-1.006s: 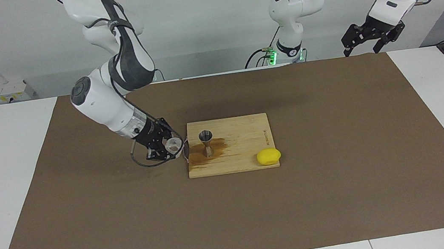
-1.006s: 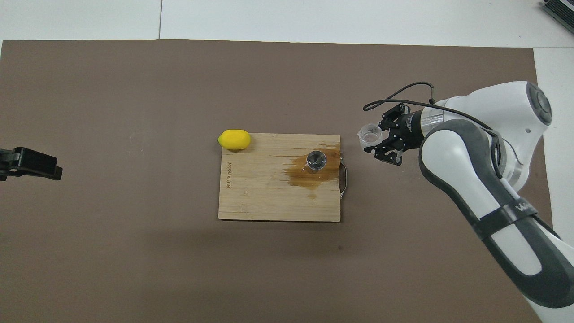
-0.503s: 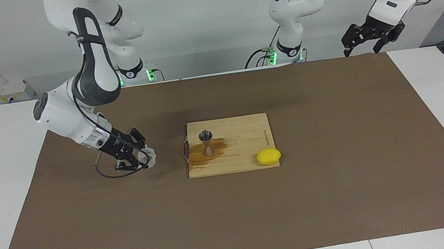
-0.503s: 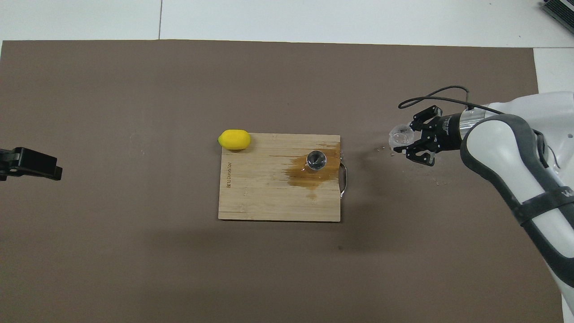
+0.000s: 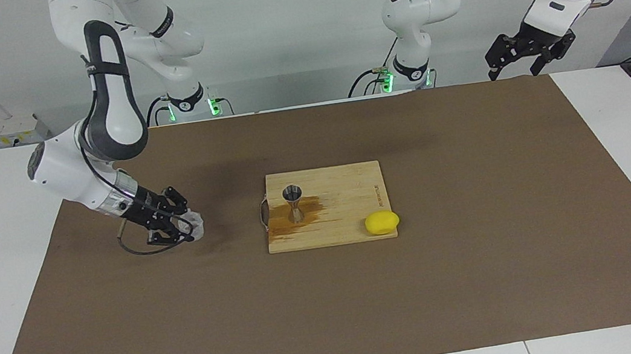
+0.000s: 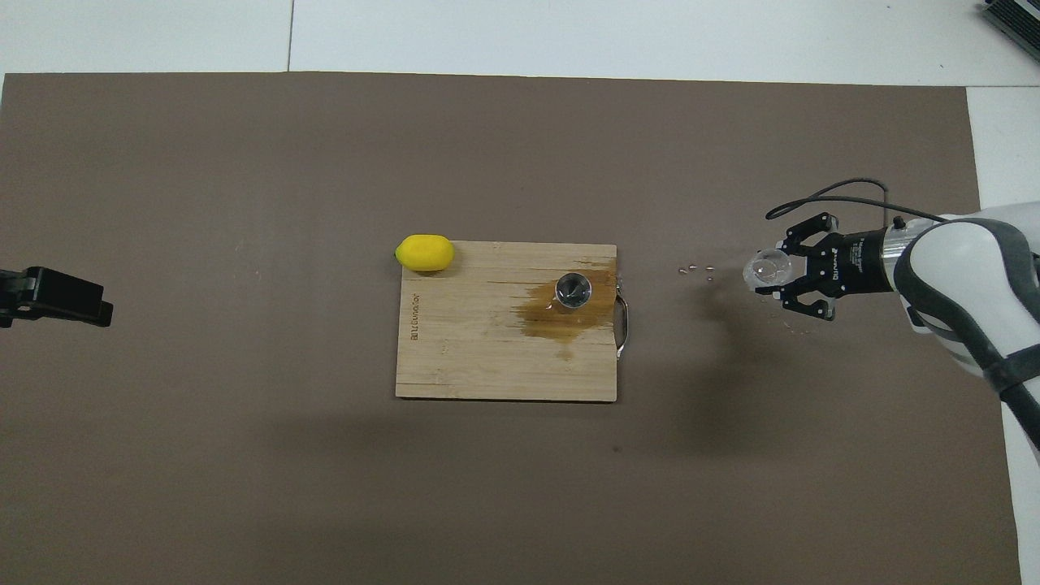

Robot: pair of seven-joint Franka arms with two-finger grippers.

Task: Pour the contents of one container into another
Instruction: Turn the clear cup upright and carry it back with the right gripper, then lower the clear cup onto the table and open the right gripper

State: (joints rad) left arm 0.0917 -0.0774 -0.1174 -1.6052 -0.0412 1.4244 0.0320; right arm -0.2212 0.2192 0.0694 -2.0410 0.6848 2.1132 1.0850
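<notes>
Over the brown mat point(image 5: 484, 252), right claw point(image 5: 186, 226) grips the clear cup point(image 5: 195, 223) tipped sideways, mouth toward the jigger point(image 5: 294, 203).

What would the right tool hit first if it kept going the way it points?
Probably the brown mat: the right tool, shut on the clear cup, points toward the board's handle end. It tilts down steeply, so the brown mat should come first.
</notes>
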